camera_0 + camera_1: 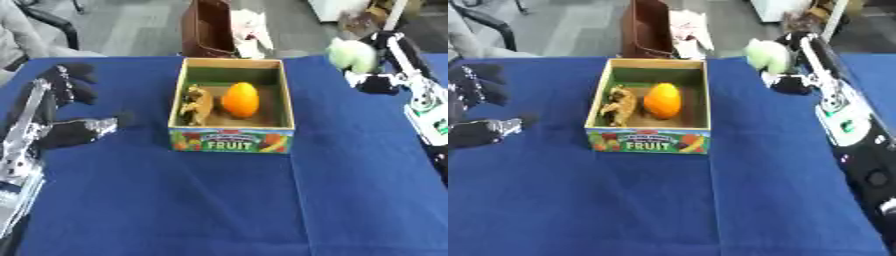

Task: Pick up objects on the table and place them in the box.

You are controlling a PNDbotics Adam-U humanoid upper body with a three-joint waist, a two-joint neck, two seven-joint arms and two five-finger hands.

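Now the right hand (381,75) is at about 2 o'clock from the box (229,141), with its fingers curled round a pale green object (352,54) above the blue table (219,200); to do this step well, I think it should travel toward 8 o'clock until it is over the free corner beside the orange fruit (241,99) and the brown toy animal (198,105), and let go only there. The left hand (66,107) waits at 9 o'clock from the box, fingers relaxed, holding nothing.

Box (648,140) marked FRUIT on blue table (667,210), centre. Inside: orange (662,100) at right, brown toy (619,106) at left, close together. Right hand (791,60) raised beyond the box's far right corner, curled on pale green object (765,54). Left hand (479,107) at left edge, fingers relaxed.
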